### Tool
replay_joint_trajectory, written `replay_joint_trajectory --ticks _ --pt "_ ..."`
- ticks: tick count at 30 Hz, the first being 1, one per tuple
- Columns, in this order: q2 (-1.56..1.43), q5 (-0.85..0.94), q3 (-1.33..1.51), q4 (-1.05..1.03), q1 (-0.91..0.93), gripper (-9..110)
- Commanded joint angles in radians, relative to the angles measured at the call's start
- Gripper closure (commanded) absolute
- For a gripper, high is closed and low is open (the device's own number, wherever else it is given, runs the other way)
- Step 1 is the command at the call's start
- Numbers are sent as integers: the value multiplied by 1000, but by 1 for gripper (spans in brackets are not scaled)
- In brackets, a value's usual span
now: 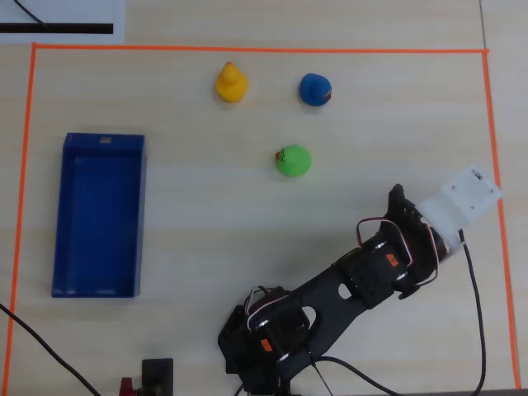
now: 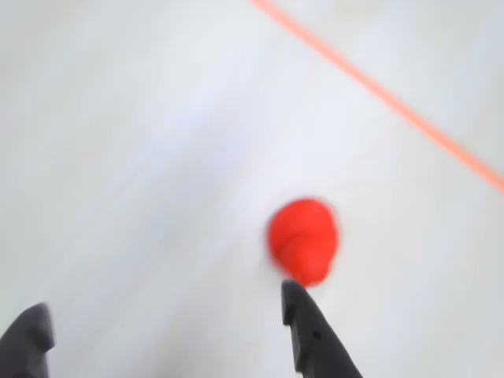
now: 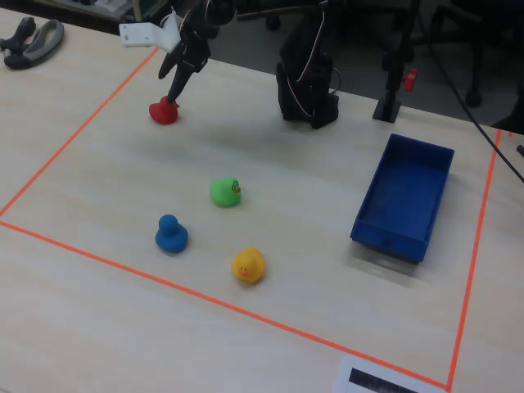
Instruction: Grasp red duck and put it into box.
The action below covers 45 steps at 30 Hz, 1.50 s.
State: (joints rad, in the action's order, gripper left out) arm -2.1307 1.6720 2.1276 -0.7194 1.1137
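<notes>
The red duck (image 3: 164,110) sits on the table near the orange tape at the far left of the fixed view. In the wrist view the duck (image 2: 303,239) is blurred and lies just beyond the right fingertip (image 2: 298,309). My gripper (image 2: 161,315) is open and empty, and the duck is off to the right of the gap, not between the jaws. In the fixed view the gripper (image 3: 174,97) points down just above the duck. In the overhead view the white camera mount (image 1: 466,194) hides the duck and the fingers. The blue box (image 1: 66,214) lies open at the right in the fixed view (image 3: 389,243).
A yellow duck (image 1: 232,83), a blue duck (image 1: 315,89) and a green duck (image 1: 293,160) stand in the middle of the table. Orange tape (image 1: 247,49) borders the work area and passes close behind the red duck (image 2: 378,90). The arm's base (image 3: 307,90) is at the back.
</notes>
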Motion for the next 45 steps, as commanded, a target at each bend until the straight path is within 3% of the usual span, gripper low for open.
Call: replay_joint_trajectory --ticks 1,8,18,45 --pt "29 49 -35 69 64 61" --pt "83 120 -21 141 130 61" --pt "202 233 179 449 187 60" --pt "368 336 270 630 209 61"
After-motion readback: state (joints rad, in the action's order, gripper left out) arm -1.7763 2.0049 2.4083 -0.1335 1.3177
